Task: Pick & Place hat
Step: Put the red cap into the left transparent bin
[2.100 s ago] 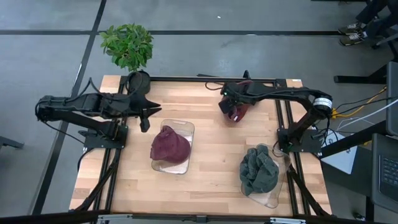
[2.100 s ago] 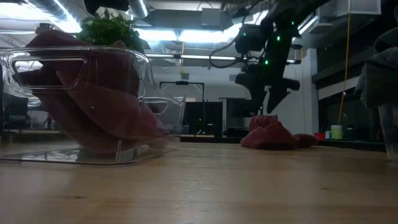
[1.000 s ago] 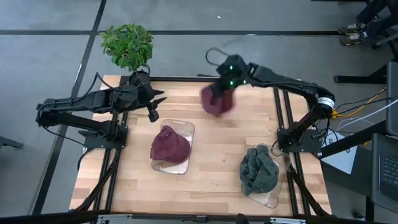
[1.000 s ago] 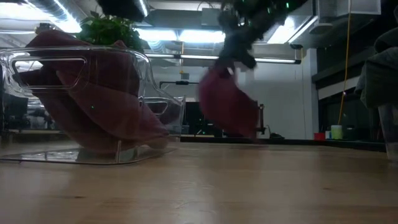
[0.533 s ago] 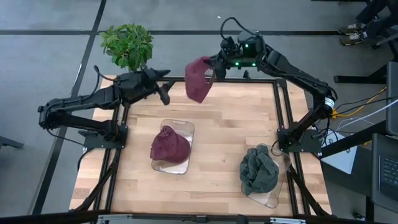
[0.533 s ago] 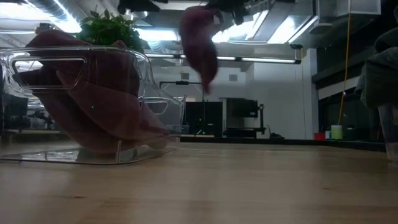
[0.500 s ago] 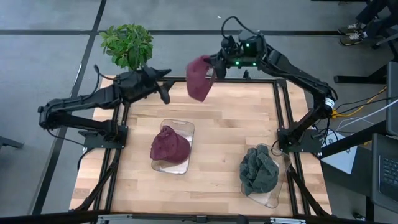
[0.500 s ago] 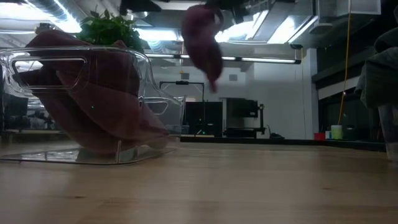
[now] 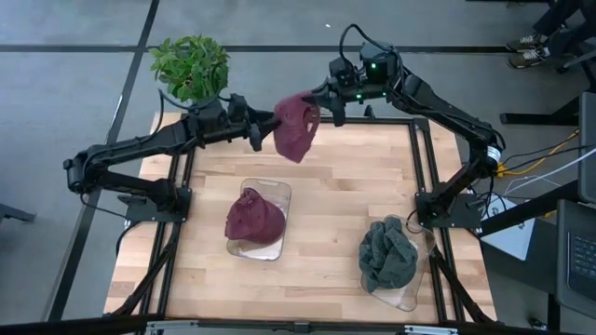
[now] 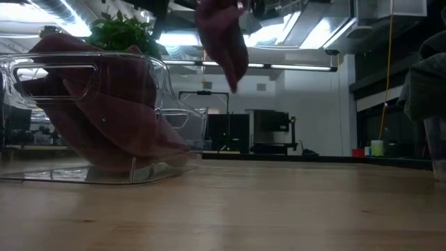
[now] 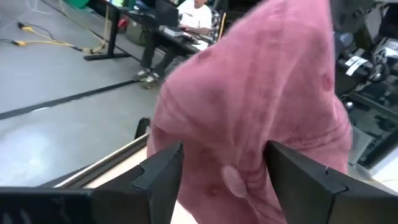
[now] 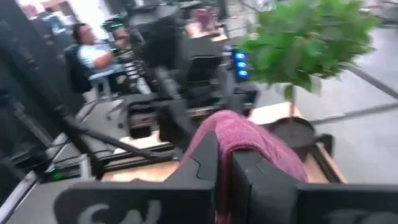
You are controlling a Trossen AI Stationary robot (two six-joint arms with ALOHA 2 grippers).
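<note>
A maroon hat hangs high above the table's far edge, and my right gripper is shut on its top. In the low view the hat dangles from the picture's top, far above the wood. My left gripper is open, level, right beside the hat's left side. In the left wrist view its two fingers stand on either side of the hat's lower part. My right gripper pinches a bunched fold at the hat's top between its two shut fingers, coming in about level from the table's right. The hat droops below and past the fingers, slack and clear of the table. My left gripper: I cannot tell whether its fingers touch the hat.
A clear bin with another maroon hat stands mid-table on the left. A second clear bin with a grey-green hat stands near the front right. A potted plant is beyond the far left corner. People sit in the room behind.
My right gripper has risen and swung toward the table's far left with the hat, which is lifted clear and now hangs high. My left gripper has moved toward the table's right, toward the hat, and has rolled about its own axis.
</note>
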